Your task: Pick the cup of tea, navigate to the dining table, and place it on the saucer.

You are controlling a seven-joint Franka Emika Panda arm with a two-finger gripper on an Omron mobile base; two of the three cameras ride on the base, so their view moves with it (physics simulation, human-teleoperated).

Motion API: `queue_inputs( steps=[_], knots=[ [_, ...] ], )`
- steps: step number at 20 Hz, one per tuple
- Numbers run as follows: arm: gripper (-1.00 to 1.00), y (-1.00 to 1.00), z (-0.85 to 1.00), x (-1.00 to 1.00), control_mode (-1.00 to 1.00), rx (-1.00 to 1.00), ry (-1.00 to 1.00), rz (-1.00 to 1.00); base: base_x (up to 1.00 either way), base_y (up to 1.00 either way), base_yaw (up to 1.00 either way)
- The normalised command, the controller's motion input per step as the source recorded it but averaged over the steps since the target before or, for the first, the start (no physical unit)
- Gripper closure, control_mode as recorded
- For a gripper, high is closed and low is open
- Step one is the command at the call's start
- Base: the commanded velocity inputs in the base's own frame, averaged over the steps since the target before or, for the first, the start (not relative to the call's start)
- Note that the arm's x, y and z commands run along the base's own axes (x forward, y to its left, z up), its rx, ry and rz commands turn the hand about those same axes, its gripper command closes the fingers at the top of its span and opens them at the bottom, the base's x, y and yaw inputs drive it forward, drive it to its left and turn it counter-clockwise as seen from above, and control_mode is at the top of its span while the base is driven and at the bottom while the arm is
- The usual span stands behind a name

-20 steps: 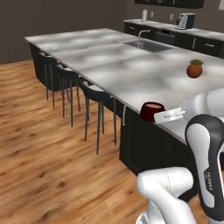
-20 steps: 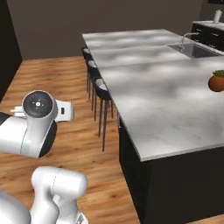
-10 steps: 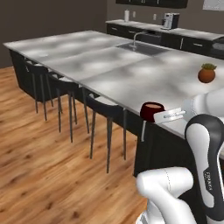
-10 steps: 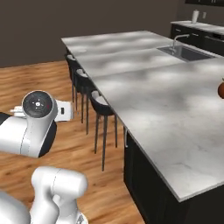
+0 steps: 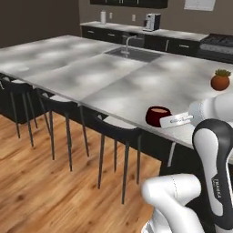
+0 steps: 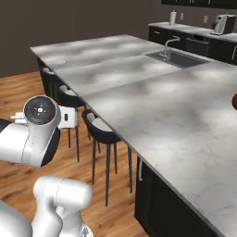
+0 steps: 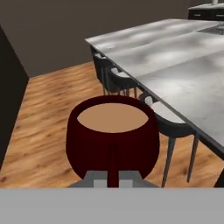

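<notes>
One cup of tea (image 5: 157, 116) in the left base view, carried level by the handle so it doesn't spill, just off the near edge of the dining table (image 5: 113, 77) surface; potted plant (image 5: 220, 80) sits further in. Saucer not identifiable.
Right base view: marble surface, stools (image 6: 102, 132) tucked under the near edge.
Hand view: pincer (image 7: 113, 178) clamped narrow on the cup's handle; fingertips cut off at the bottom.

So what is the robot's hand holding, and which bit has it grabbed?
The gripper holds the cup of tea, pinched shut on the thin handle on the cup's side. The cup is full of light brown tea.
</notes>
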Motion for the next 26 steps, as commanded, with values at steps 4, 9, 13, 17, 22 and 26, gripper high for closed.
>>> queue_inputs(
  steps=[4, 9, 13, 17, 22, 26],
  knots=[
    [1.00, 0.00, 0.00, 0.00, 1.00, 0.00, 0.00, 0.00, 1.00, 1.00, -0.38],
    [1.00, 0.00, 0.00, 0.00, 1.00, 0.00, 0.00, 0.00, 0.83, 1.00, -0.32],
    [1.00, 0.00, 0.00, 0.00, 1.00, 0.00, 0.00, 0.00, 0.39, 1.00, -0.29],
    [1.00, 0.00, 0.00, 0.00, 1.00, 0.00, 0.00, 0.00, 0.47, 1.00, -0.32],
    [1.00, 0.00, 0.00, 0.00, 1.00, 0.00, 0.00, 0.00, 0.58, 1.00, -0.37],
    [1.00, 0.00, 0.00, 0.00, 1.00, 0.00, 0.00, 0.00, 0.54, 1.00, -0.41]
  ],
)
